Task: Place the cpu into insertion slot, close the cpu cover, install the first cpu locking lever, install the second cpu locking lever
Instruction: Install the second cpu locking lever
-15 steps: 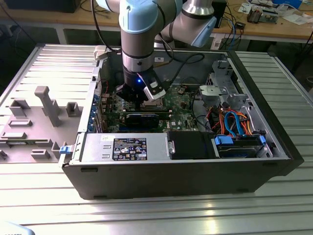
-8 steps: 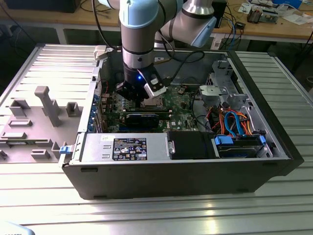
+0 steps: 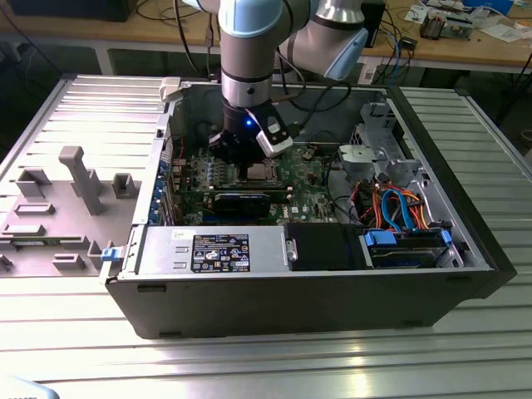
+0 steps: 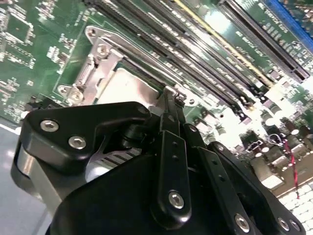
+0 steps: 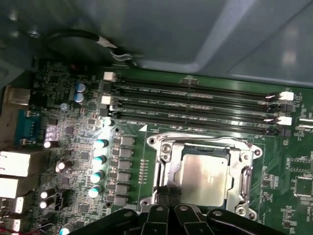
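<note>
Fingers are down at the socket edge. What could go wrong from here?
The fingers sit pinched together at the rim of the cpu cover; a slip might scrape the cpu. The memory slots run close beside the insertion slot, so a sideways move could catch them.

Dull silver metal cpu (image 5: 203,177) top

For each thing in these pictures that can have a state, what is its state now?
cpu: seated in the insertion slot.
cpu cover: closed down around the cpu.
gripper: fingers together at the socket's edge, holding nothing.
computer case: side open, motherboard exposed.
memory slots: one holds a memory module, the others empty.
</note>
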Controlling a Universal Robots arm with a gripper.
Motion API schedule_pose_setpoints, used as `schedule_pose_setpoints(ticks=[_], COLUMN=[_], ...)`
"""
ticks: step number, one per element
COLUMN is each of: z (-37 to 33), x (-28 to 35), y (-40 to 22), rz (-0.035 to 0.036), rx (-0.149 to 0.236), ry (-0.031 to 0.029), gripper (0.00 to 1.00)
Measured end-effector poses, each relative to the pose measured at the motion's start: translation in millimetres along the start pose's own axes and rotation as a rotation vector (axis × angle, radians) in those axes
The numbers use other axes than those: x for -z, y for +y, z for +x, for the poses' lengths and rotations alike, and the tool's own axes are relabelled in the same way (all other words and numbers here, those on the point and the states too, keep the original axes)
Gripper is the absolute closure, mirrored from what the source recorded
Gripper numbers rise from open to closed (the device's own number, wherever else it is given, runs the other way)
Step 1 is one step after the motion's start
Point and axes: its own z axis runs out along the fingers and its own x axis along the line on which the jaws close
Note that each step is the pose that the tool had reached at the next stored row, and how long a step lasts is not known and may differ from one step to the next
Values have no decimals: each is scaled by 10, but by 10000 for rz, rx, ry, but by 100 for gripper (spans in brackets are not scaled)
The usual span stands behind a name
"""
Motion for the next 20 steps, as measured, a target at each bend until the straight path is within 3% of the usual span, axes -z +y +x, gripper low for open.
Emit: schedule_pose_setpoints(ticks=[2, 4, 9, 11, 13, 20], z=[-74, -136, -344, -380, -387, -390], x=[-2, -3, -6, -3, 44, 326], y=[42, 72, 162, 197, 222, 259], rz=[101, 142, 198, 209, 225, 300], rx=[-2, -3, -5, -6, -5, -4], ry=[27, 53, 113, 118, 118, 127], gripper=[89, 89, 89, 89, 89, 89])
